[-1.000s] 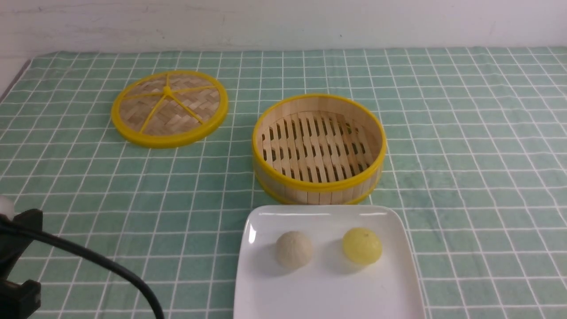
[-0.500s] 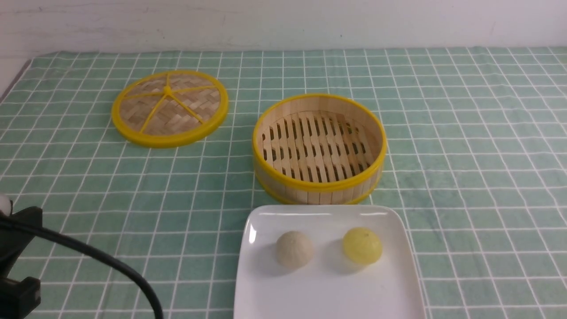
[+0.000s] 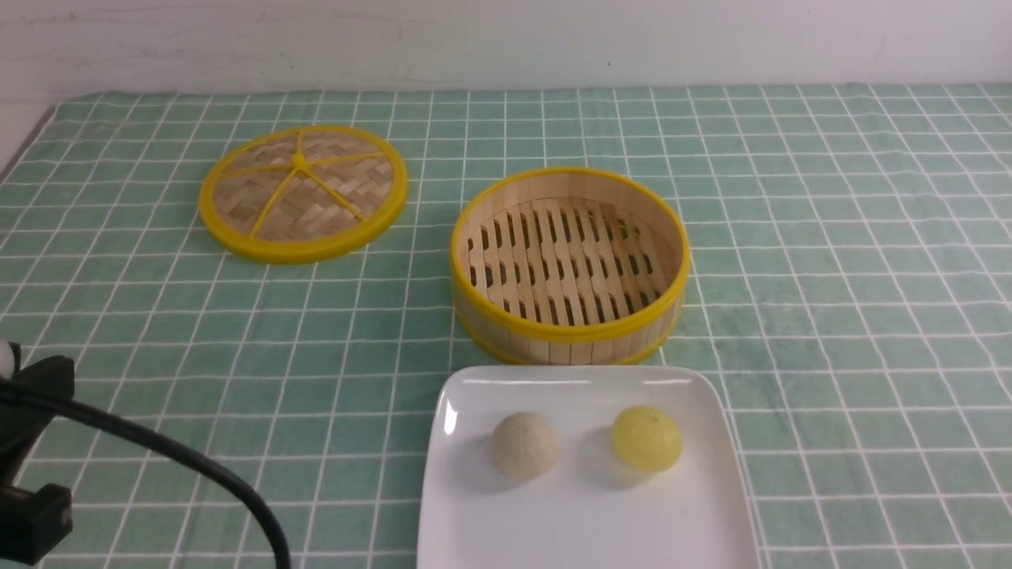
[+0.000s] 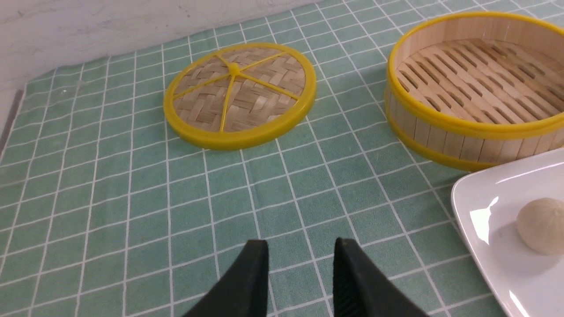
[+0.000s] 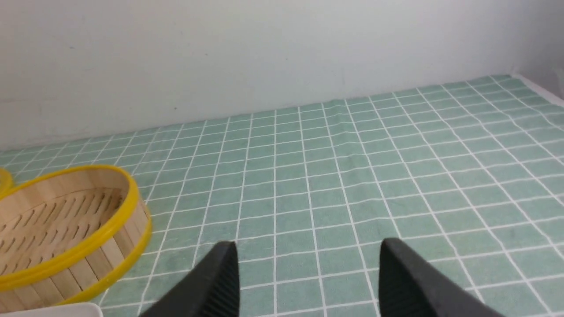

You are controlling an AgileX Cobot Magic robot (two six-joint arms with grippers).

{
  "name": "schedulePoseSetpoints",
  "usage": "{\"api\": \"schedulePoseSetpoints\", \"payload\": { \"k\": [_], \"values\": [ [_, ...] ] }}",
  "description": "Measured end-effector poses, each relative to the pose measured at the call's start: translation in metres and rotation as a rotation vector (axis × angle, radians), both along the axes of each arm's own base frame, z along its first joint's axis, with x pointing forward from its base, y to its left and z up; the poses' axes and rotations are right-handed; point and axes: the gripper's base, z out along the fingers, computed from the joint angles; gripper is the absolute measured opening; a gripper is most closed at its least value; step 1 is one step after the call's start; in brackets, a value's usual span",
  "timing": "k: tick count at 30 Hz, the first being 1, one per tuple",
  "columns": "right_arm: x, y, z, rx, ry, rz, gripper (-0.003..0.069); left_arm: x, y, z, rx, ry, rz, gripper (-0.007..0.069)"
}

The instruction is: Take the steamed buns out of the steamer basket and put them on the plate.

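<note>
Both steamed buns rest on the white plate (image 3: 585, 521) at the near middle: the cream one (image 3: 526, 445) on the left, the yellow one (image 3: 647, 438) on the right. Just behind the plate stands the steamer basket (image 3: 569, 328), its slatted floor bare. My left gripper (image 4: 301, 248) hovers over the cloth left of the plate (image 4: 484, 207), a narrow gap between its fingers with nothing in it; the cream bun (image 4: 543, 225) and the basket (image 4: 462, 136) show beyond it. My right gripper (image 5: 308, 248) is open wide over bare cloth, to the right of the basket (image 5: 119, 246).
The flat woven lid (image 3: 303, 192) with yellow rim lies at the back left. A black part of my left arm and its cable (image 3: 32, 450) sit at the near left edge. A green checked cloth (image 3: 830, 276) covers the table up to a white wall.
The black part of my left arm at the near left edge has risen slightly. Buns, plate, basket and lid have not moved.
</note>
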Motion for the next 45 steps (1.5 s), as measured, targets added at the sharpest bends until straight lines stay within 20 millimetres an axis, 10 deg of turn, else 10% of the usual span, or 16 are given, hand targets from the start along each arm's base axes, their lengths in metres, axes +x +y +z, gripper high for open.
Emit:
{"api": "schedulePoseSetpoints", "payload": {
  "k": [15,45],
  "values": [
    [0.010,0.003,-0.034,0.044,0.103,-0.019,0.0143,0.001,0.002,0.001,0.035,-0.016,0.008,0.0240],
    [0.008,0.011,-0.044,0.204,0.198,0.020,0.0157,0.001,0.001,0.002,0.031,-0.035,0.004,0.0240]
  ]
}}
